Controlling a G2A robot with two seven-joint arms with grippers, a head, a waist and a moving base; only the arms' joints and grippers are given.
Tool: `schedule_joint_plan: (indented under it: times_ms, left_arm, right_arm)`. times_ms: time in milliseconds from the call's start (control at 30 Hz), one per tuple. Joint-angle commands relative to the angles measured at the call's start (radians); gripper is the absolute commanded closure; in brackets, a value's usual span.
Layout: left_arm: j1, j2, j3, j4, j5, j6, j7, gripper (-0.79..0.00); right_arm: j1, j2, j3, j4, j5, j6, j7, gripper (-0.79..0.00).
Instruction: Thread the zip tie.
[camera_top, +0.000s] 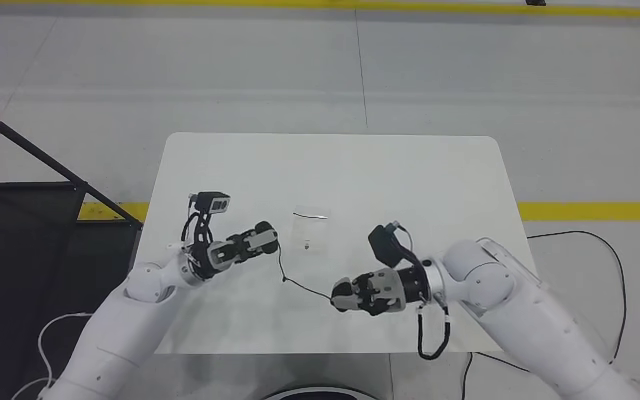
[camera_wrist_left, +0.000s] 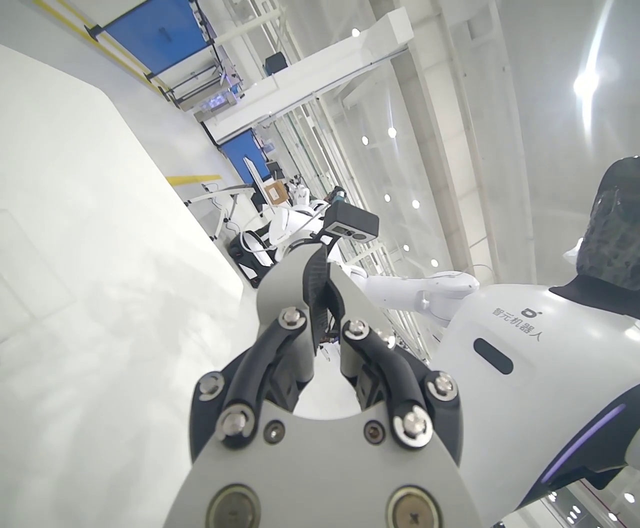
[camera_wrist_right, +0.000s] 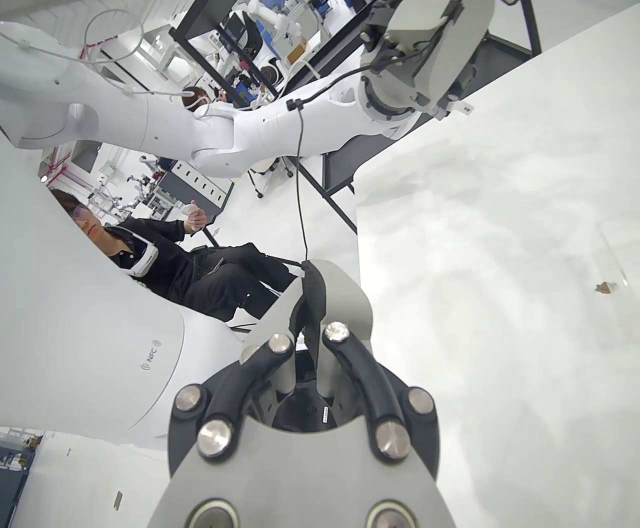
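A thin black zip tie (camera_top: 300, 285) hangs above the white table (camera_top: 420, 180), stretched between my two grippers. It bends sharply at a small thicker spot (camera_top: 283, 278). My left gripper (camera_top: 272, 242) is shut on one end, over the table's left half. Nearer the front edge, my right gripper (camera_top: 338, 296) is shut on the other end. In the right wrist view the zip tie (camera_wrist_right: 299, 200) rises from my right gripper (camera_wrist_right: 306, 267) to its thick spot (camera_wrist_right: 294, 104), then runs toward the left arm. In the left wrist view, my left gripper (camera_wrist_left: 322, 260) has its pads pressed together.
A small clear plastic piece (camera_top: 312, 212) and a tiny brown bit (camera_top: 307, 241) lie mid-table, just beyond the zip tie. The brown bit (camera_wrist_right: 604, 287) also lies on the table in the right wrist view. A black frame (camera_top: 40, 160) stands left of the table.
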Motion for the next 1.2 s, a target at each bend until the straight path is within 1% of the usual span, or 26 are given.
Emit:
schedule_joint_plan:
  times_ms: [0, 67, 100, 133, 200, 233, 367, 433, 600, 700, 800, 867, 933, 1033, 1100, 1167]
  left_arm:
    - [0.008, -0.001, -0.002, -0.004, 0.012, -0.028, 0.029, 0.000]
    - [0.016, -0.001, -0.011, -0.004, 0.032, -0.062, 0.063, 0.000]
    - [0.021, -0.001, -0.016, -0.006, 0.046, -0.079, 0.080, 0.000]
    - [0.026, -0.001, -0.020, -0.009, 0.060, -0.095, 0.096, 0.000]
    - [0.037, -0.003, -0.031, -0.015, 0.083, -0.130, 0.131, 0.000]
    - [0.042, -0.004, -0.036, -0.020, 0.097, -0.142, 0.148, 0.000]
    - [0.065, -0.011, -0.067, -0.055, 0.198, -0.178, 0.257, 0.000]
    - [0.081, -0.015, -0.089, -0.085, 0.275, -0.178, 0.324, 0.000]
    - [0.137, -0.033, -0.142, -0.174, 0.520, -0.178, 0.519, 0.000]
    - [0.168, -0.049, -0.171, -0.228, 0.712, -0.159, 0.658, 0.000]
    - [0.197, -0.071, -0.187, -0.287, 0.947, -0.102, 0.822, 0.000]
    - [0.216, -0.086, -0.183, -0.325, 1.121, -0.045, 0.944, 0.000]
    - [0.232, -0.101, -0.164, -0.354, 1.296, 0.010, 1.066, 0.000]
    - [0.240, -0.117, -0.135, -0.364, 1.499, 0.088, 1.216, 0.000]
    - [0.241, -0.126, -0.110, -0.363, 1.605, 0.143, 1.306, 0.000]
    - [0.242, -0.128, -0.105, -0.362, 1.620, 0.151, 1.320, 0.000]
  right_arm:
    - [0.000, -0.003, 0.004, 0.005, -0.009, 0.027, -0.022, 0.000]
    - [0.000, -0.006, 0.006, 0.010, -0.014, 0.039, -0.035, -0.363]
    - [0.000, -0.008, 0.007, 0.012, -0.015, 0.043, -0.041, -0.496]
    - [-0.001, -0.009, 0.009, 0.014, -0.017, 0.044, -0.045, -0.597]
    - [-0.003, -0.010, 0.015, 0.021, -0.018, 0.049, -0.055, -0.736]
    - [-0.004, -0.011, 0.018, 0.023, -0.017, 0.049, -0.060, -0.785]
    - [-0.018, -0.010, 0.041, 0.036, -0.015, 0.056, -0.088, -0.785]
    - [-0.029, -0.007, 0.059, 0.041, -0.010, 0.047, -0.101, -0.785]
    - [-0.065, 0.002, 0.102, 0.048, 0.006, 0.012, -0.105, -0.785]
    - [-0.082, 0.007, 0.121, 0.048, 0.016, 0.000, -0.099, -0.785]
    - [-0.095, 0.010, 0.136, 0.048, 0.023, -0.010, -0.093, -0.785]
    - [-0.102, 0.012, 0.144, 0.048, 0.027, -0.016, -0.091, -0.785]
    - [-0.108, 0.012, 0.151, 0.049, 0.031, -0.020, -0.088, -0.785]
    - [-0.116, 0.014, 0.161, 0.049, 0.037, -0.027, -0.085, -0.785]
    - [-0.121, 0.014, 0.167, 0.050, 0.040, -0.033, -0.082, -0.785]
    - [-0.126, 0.015, 0.173, 0.051, 0.044, -0.037, -0.080, -0.785]
